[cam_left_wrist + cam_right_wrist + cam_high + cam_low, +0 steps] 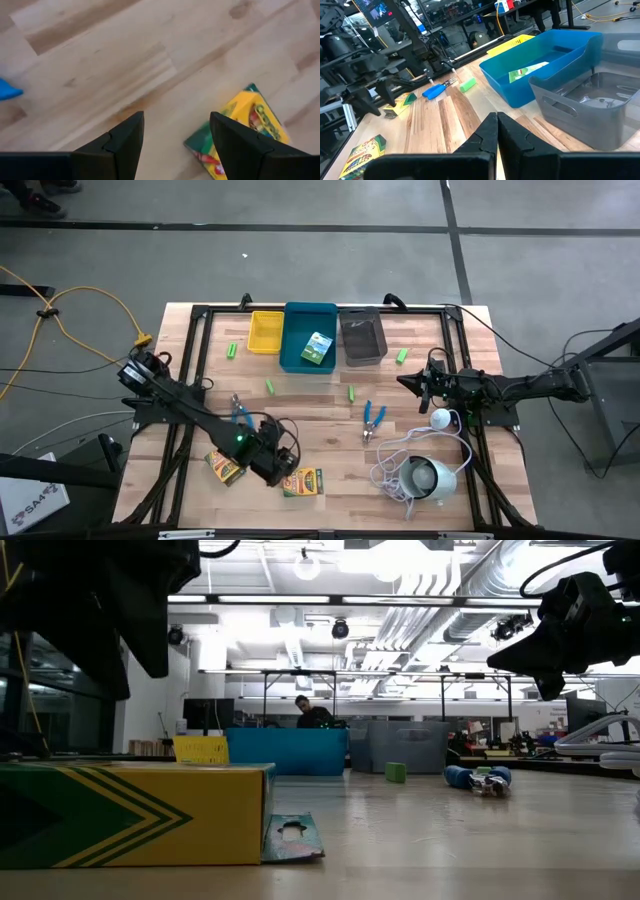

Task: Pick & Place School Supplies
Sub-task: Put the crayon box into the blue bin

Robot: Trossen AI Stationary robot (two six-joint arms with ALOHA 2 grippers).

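The left gripper (pixel 272 463) hangs spread just beside the crayon box (pixel 302 481) lying flat on the counter (pixel 330 430); light, stiff card, best pinched across its narrow sides. Farther off, the right gripper (pixel 413 382) waits, pressed together.

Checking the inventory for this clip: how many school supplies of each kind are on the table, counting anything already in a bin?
Crayon boxes: 3 (two on the bare table, one in the blue bin)
Blue-handled tools: 2
Green stubby pieces: 4
Total: 9
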